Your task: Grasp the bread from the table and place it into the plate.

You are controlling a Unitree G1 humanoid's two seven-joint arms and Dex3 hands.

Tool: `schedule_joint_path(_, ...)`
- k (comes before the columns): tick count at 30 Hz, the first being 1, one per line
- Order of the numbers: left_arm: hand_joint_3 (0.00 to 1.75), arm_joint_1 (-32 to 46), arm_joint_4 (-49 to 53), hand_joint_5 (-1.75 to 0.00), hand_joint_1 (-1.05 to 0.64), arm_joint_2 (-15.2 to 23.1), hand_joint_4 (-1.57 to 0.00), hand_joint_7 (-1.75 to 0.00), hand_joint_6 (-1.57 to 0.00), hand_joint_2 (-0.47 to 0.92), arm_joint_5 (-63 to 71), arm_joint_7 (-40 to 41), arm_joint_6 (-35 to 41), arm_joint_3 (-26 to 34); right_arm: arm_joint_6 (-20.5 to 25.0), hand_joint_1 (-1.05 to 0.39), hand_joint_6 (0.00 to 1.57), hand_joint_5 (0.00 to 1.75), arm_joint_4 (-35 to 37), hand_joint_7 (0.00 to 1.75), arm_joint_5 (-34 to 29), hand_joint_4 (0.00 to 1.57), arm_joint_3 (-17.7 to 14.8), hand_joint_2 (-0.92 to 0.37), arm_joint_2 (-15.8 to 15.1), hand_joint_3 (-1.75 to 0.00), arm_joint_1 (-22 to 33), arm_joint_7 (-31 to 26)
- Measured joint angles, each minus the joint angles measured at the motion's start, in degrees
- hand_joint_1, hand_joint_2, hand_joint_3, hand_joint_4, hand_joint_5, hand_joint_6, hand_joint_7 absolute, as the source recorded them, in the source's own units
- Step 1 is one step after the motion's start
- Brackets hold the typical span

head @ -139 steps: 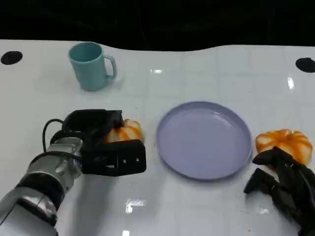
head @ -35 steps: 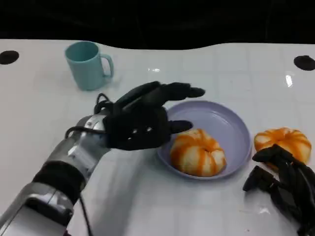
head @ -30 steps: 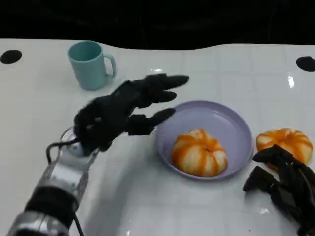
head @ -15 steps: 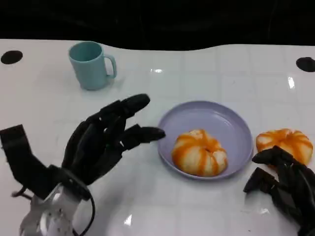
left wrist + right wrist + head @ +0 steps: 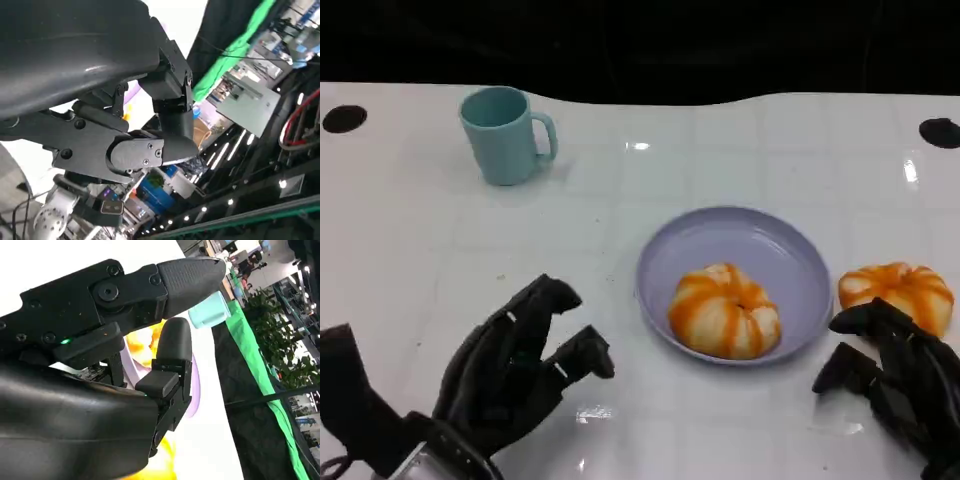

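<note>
One bread roll (image 5: 725,310) sits in the lavender plate (image 5: 775,245), toward the rim nearest me and a little left of centre — as far as I can judge, that part of the job is done. It rests flat on the plate's floor, just inside the near edge, so I see no reason for it to slide out.

My left hand (image 5: 515,365) hangs well above the desk (image 5: 650,180) to the left of the plate, apart from it, holding nothing; its fingers (image 5: 582,355) are loosely bent and spread apart, free of any load.

My right hand (image 5: 895,385) rests at the near right corner, fingers apart and empty, their tips just beside a second bread roll (image 5: 898,293) that lies on the desk to the right of the plate. I cannot tell whether they touch it. That hand looks placed for this roll — my guess is it is the next thing to lift, with a short carry leftward over the rim.

A teal mug (image 5: 503,133) stands upright at the far left, well apart from everything, handle toward the plate's side.
</note>
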Motion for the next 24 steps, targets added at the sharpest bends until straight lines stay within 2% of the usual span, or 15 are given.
schedule_joint_path(5,0.34,1.89,-2.46,-1.75,-0.53,-1.3,-0.78,-1.54,-0.67,0.92,-0.89,2.39,1.8,0.73,1.21,-0.54,0.62,1.59,-1.48,1.22,0.11,0.62,0.0,-0.92,0.06,-0.19,0.8,0.0)
schedule_joint_path(10,0.36,4.44,-5.45,-1.75,-0.5,-1.5,-0.8,-1.73,-0.59,0.92,-0.73,4.05,2.6,0.45,1.86,-0.52,0.59,1.61,-2.84,1.23,0.07,0.59,0.11,-0.92,0.06,-0.22,1.69,-0.12)
schedule_joint_path(24,0.39,6.02,-5.6,-1.75,-0.52,-1.75,-0.81,-1.75,-0.6,0.92,0.65,4.02,0.67,-0.66,1.94,-0.52,0.59,1.61,-3.48,1.22,0.09,0.59,0.46,-0.92,0.04,-0.21,2.26,0.0)
